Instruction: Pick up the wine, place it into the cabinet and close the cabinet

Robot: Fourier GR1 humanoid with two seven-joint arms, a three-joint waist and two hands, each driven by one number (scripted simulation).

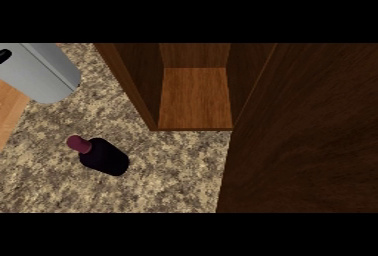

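You have all three steps left: the one wine bottle (103, 156) stands on the counter (170, 175), left of and below the one cabinet (193, 97), whose door (310, 140) (probably the dark panel at right) hangs open. Neither hand shows, so I cannot tell their fingers.

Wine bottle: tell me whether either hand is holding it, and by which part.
Nothing holds it. The wine bottle stands alone on the counter, and neither hand shows in the head view.
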